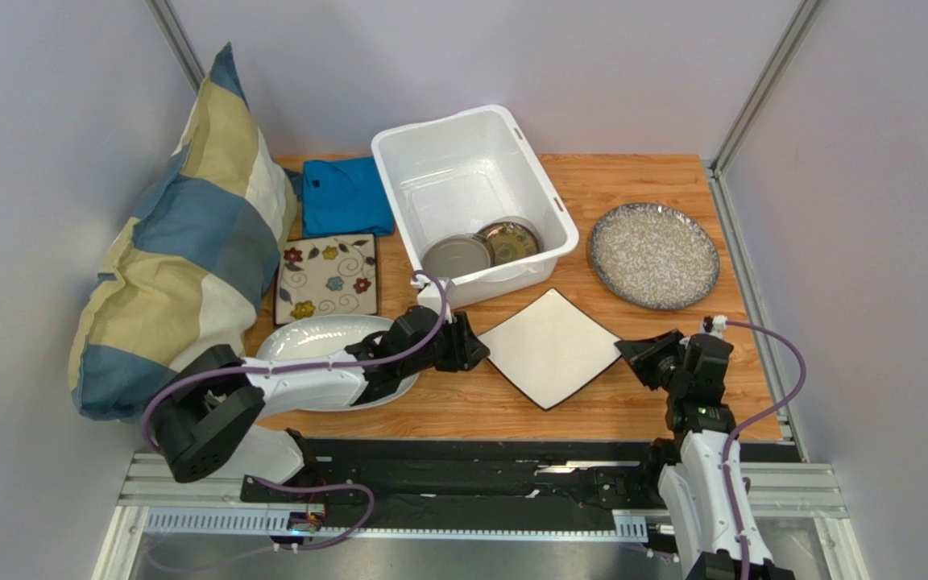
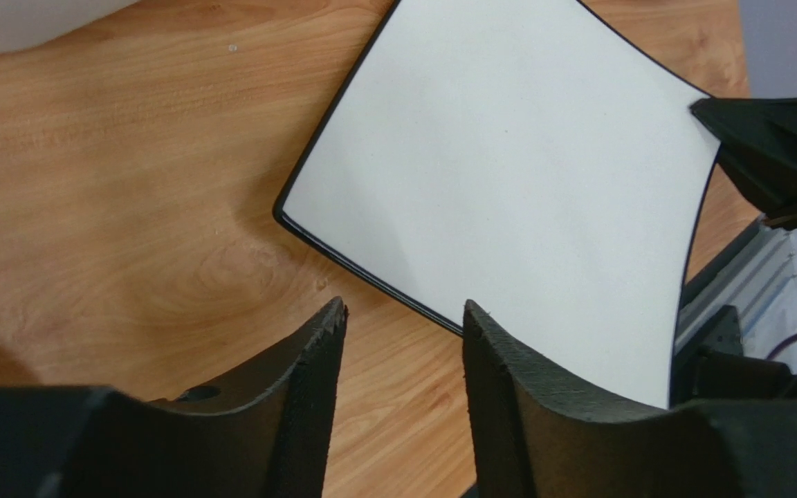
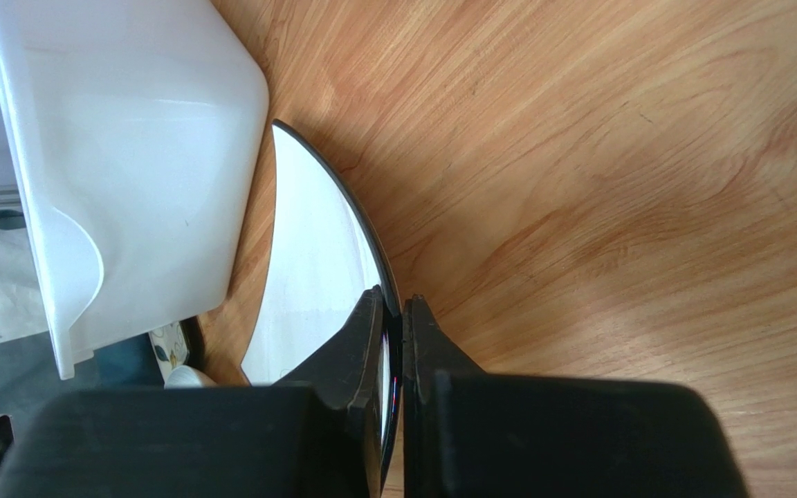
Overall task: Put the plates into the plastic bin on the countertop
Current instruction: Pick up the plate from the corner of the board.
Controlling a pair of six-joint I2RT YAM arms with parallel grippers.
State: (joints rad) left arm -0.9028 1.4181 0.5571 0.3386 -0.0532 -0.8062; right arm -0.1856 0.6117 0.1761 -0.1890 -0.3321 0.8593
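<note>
**Right pincer point(image 3: 392, 306) clamps white square plate point(image 1: 550, 348)**

Right pincer shut tight on the rim at plate's right corner. Plate lies on the surface point(image 1: 663, 181) nr its near edge, just in front of plastic bin point(image 1: 399, 143). Left pincer point(image 2: 403, 309) approx half open, empty, just off plate's left corner. Bin, at far edge, holds 2 small round plates point(image 1: 457, 256). Grey-speckled plate point(image 1: 653, 254) nr right edge; floral plate point(image 1: 326, 278) & oval platter point(image 1: 306, 338) by left edge.
</note>
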